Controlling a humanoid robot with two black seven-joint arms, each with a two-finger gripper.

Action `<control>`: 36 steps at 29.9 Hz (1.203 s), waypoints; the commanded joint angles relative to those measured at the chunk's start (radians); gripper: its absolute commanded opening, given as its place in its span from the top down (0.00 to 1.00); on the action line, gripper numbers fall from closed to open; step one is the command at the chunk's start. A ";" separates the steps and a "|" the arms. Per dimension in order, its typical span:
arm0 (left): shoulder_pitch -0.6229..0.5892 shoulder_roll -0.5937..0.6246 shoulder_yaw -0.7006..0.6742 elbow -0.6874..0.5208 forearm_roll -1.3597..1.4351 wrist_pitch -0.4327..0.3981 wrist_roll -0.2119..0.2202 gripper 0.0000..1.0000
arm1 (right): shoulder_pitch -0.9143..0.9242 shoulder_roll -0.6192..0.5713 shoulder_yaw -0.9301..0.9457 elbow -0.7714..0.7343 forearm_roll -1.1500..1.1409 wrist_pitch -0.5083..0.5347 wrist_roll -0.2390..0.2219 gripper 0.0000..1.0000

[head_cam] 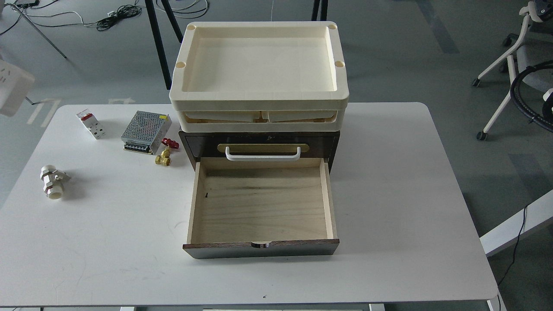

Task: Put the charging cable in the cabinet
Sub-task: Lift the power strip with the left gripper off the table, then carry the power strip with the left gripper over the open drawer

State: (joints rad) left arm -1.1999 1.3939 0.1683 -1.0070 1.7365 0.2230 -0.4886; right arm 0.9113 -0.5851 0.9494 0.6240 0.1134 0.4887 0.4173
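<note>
The charging cable (12,88), a white power strip, shows only in part at the far left edge, raised above and beyond the table's left edge. What holds it is out of view. The cabinet (259,144) is a dark brown drawer unit at the table's middle, with a white bar handle (262,153) on the upper drawer. Its lower drawer (261,207) is pulled open towards me, with a pale wood interior that holds nothing. Neither gripper is in view.
Two stacked cream trays (259,97) sit on the cabinet. Left of it on the white table (410,194) are a small breaker with a red switch (90,124), a perforated metal box (145,131), a brass valve with red handle (165,153) and a white pipe valve (52,182).
</note>
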 commanded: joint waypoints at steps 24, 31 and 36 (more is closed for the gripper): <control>0.134 0.122 0.025 -0.737 -0.248 -0.324 0.000 0.94 | -0.023 0.001 -0.003 -0.004 0.000 0.000 -0.002 0.01; 0.123 0.019 -0.018 -0.736 -0.388 -0.409 0.000 0.94 | -0.025 0.001 -0.003 -0.004 0.000 0.000 -0.002 0.01; 0.123 -0.055 -0.035 -0.734 -0.468 -0.435 0.000 0.94 | -0.025 0.002 -0.003 -0.004 0.000 0.000 -0.002 0.01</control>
State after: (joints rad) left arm -1.0770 1.3772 0.1385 -1.7415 1.3157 -0.2041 -0.4885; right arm 0.8866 -0.5831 0.9464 0.6197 0.1135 0.4887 0.4156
